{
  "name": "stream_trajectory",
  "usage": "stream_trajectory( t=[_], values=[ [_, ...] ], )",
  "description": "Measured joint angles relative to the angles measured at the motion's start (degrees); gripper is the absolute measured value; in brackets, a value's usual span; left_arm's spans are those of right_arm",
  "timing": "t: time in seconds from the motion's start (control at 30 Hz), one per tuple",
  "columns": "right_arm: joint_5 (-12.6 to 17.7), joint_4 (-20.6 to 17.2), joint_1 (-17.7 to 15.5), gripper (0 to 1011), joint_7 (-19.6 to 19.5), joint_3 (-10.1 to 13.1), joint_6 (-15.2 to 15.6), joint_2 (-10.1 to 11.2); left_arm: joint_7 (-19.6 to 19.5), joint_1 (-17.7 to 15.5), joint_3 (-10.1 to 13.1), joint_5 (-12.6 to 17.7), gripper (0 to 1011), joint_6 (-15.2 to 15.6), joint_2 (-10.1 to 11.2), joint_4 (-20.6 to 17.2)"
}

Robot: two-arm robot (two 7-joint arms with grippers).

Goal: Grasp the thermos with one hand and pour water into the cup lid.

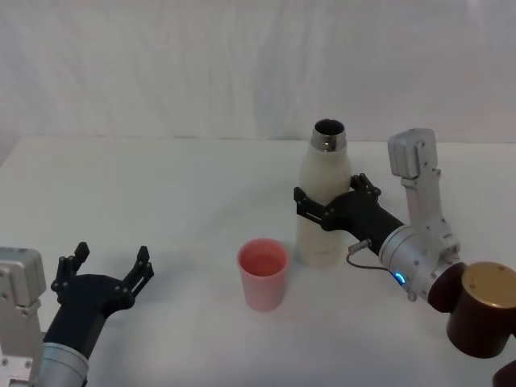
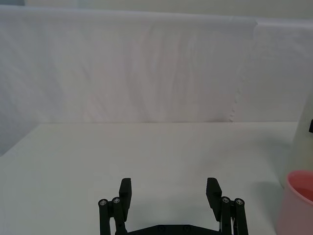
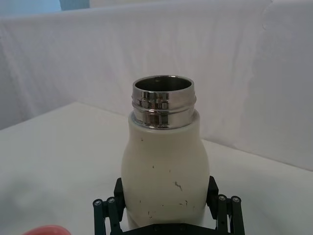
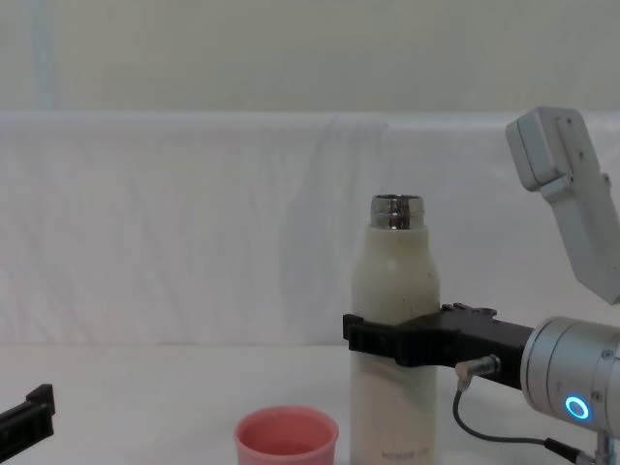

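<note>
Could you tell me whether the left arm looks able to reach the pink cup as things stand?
Probably yes: the left tool hangs open over bare table, and nothing lies between it and the cup. The right tool is busy around the bottle.

Cream bottle and pink cup side by side on the white table

The tall cream-white cylindrical thermos [image 1: 321, 208] with a shiny steel threaded neck stands upright, uncapped, its body scuffed with small dark marks. The small round salmon-pink cup lid [image 1: 262, 273] stands upright, mouth up, just beside the thermos on its left and slightly nearer the robot.
</note>
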Motion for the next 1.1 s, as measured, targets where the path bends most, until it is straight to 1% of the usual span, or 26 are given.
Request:
stream_trajectory(
  t=[0.33,0.63,0.87,1.1],
  values=[
    [1.38,-1.48,-0.85,1000,-0.86,-0.76,0.01,1.22,0.00,0.00,0.00,0.00,1001,0.00,0.00,0.00],
    [2.70,-4.32,-2.70,1000,-1.94,-1.31,0.15,2.59,0.00,0.00,0.00,0.00,1001,0.00,0.00,0.00],
    [3.58,-6.38,-4.33,1000,-2.63,-1.16,0.41,3.42,0.00,0.00,0.00,0.00,1001,0.00,0.00,0.00],
    [4.10,-9.45,-6.86,1000,-3.67,-0.43,0.81,4.87,0.00,0.00,0.00,0.00,1001,0.00,0.00,0.00]
  ],
)
